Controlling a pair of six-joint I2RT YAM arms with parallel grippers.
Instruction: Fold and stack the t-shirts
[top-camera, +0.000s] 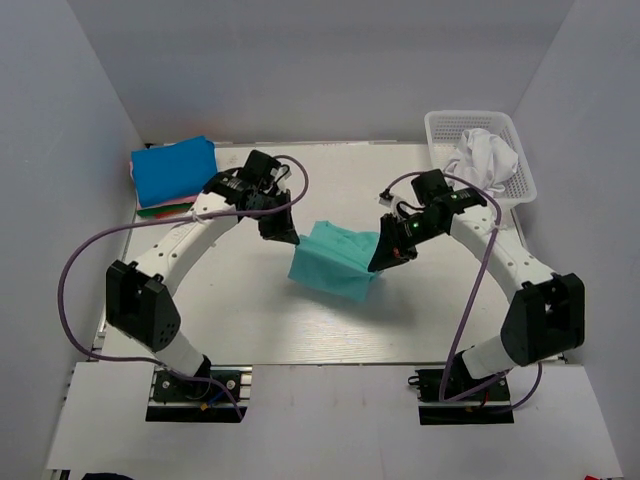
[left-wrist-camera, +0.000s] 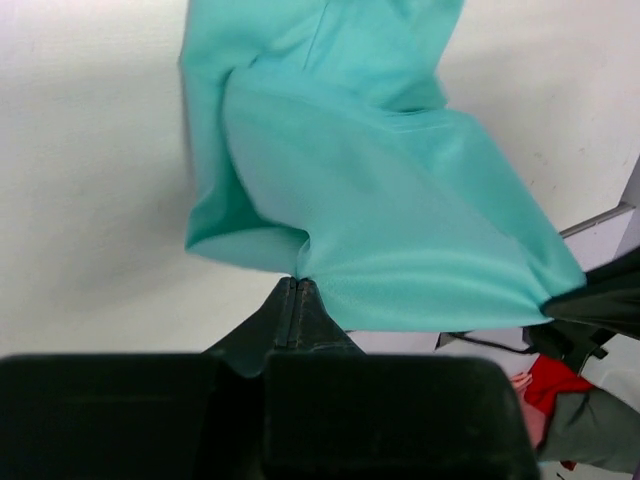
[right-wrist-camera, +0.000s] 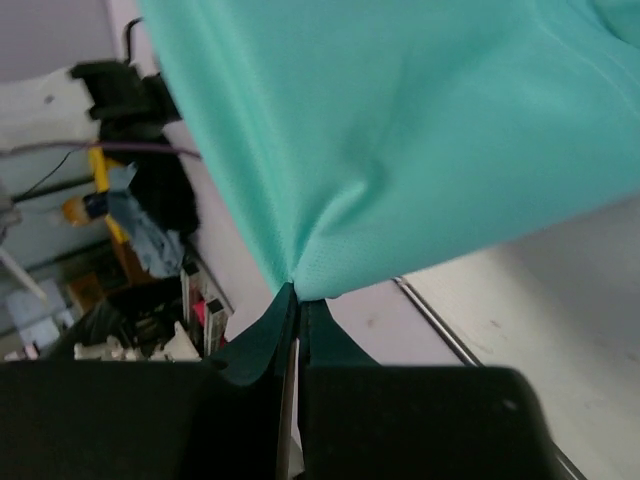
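Note:
A teal t-shirt (top-camera: 335, 262) hangs between both grippers above the middle of the table. My left gripper (top-camera: 283, 236) is shut on its left corner, and the cloth (left-wrist-camera: 380, 210) drapes away from the closed tips (left-wrist-camera: 297, 283). My right gripper (top-camera: 380, 262) is shut on the right corner, with cloth (right-wrist-camera: 400, 130) bunched at its tips (right-wrist-camera: 297, 290). A folded blue t-shirt (top-camera: 173, 170) tops a stack at the back left, over red and green layers. A white t-shirt (top-camera: 483, 157) lies crumpled in the basket.
A white plastic basket (top-camera: 440, 127) stands at the back right corner. The stack of folded shirts lies against the left wall. Grey walls enclose the table (top-camera: 250, 310) on three sides. Purple cables loop from both arms.

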